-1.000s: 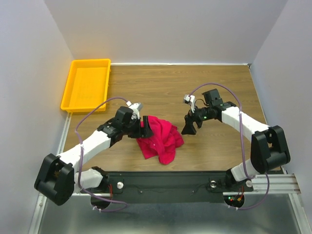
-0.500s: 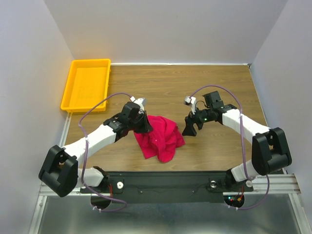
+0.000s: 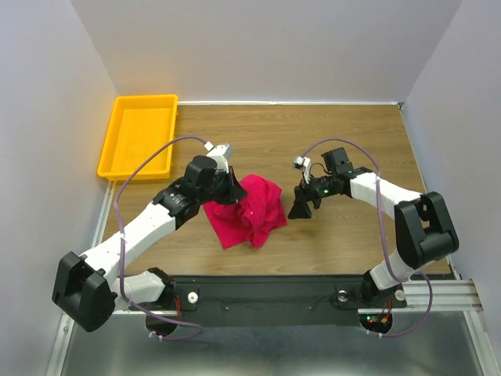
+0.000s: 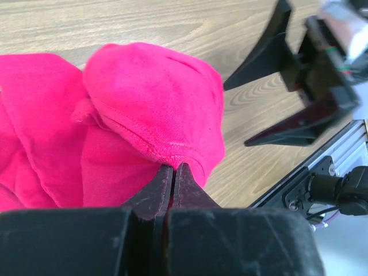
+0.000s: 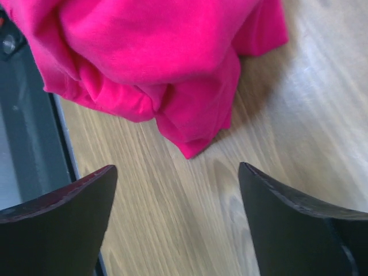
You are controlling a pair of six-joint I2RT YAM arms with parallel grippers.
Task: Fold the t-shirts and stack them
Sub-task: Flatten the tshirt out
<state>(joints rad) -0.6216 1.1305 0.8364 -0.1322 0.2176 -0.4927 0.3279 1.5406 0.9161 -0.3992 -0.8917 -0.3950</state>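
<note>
A crumpled crimson-red t-shirt (image 3: 249, 210) lies bunched near the middle of the wooden table. My left gripper (image 3: 232, 188) is at the shirt's upper left edge, shut on a hemmed fold of the t-shirt (image 4: 155, 109), which bulges up over the fingertips (image 4: 183, 178). My right gripper (image 3: 300, 207) stands open just right of the heap, with bare wood between its fingers (image 5: 86, 198) and the nearest corner of the t-shirt (image 5: 190, 126) a little ahead of them. In the left wrist view the right gripper (image 4: 287, 75) shows beyond the cloth.
A yellow plastic tray (image 3: 139, 135) sits at the table's far left corner. White walls close in the table on three sides. The black base rail (image 3: 266, 294) runs along the near edge, close to the shirt's lower end.
The left gripper has closed on the shirt's upper left fold and pulled it up and back, shifting the heap slightly. The right gripper has edged a little toward the shirt, still open.
</note>
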